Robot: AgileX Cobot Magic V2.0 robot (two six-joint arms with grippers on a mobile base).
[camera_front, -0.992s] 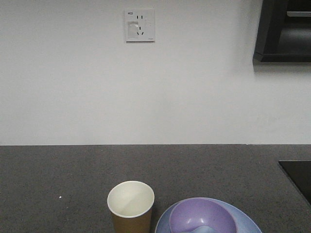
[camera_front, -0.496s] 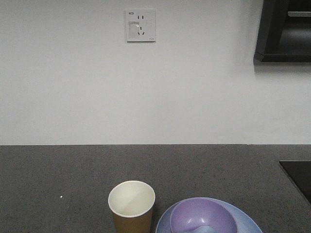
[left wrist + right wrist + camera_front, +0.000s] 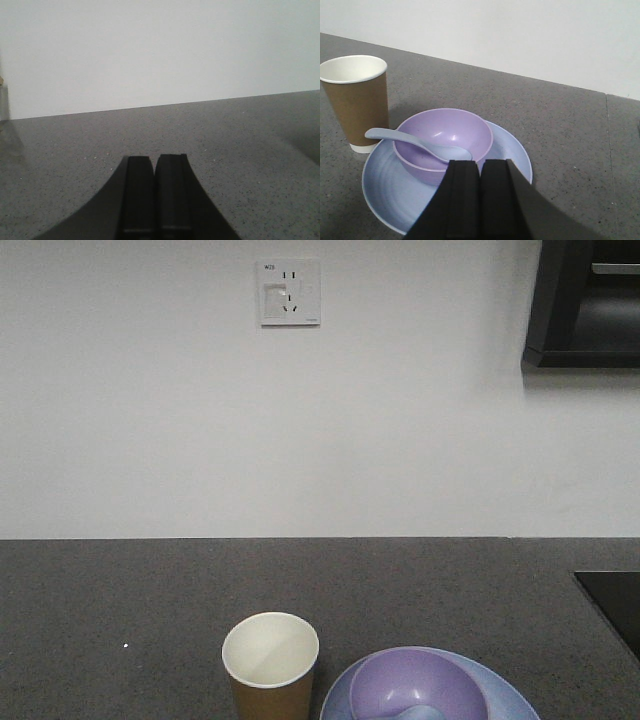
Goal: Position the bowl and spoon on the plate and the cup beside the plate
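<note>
The arrangement looks finished, so the sound move now is to lift both arms clear without brushing anything. The right hand has its fingers pressed together on nothing and hangs at the plate's six o'clock edge, so it should back straight away rather than sweep sideways. The pale blue plate lies on the dark speckled bench; the lavender bowl sits in its middle, with the pale blue spoon resting scoop-down inside it, handle over the rim toward nine o'clock. The brown paper cup stands upright, touching or just beside the plate at ten o'clock. The left hand, also closed and empty, is over bare bench.
</note>
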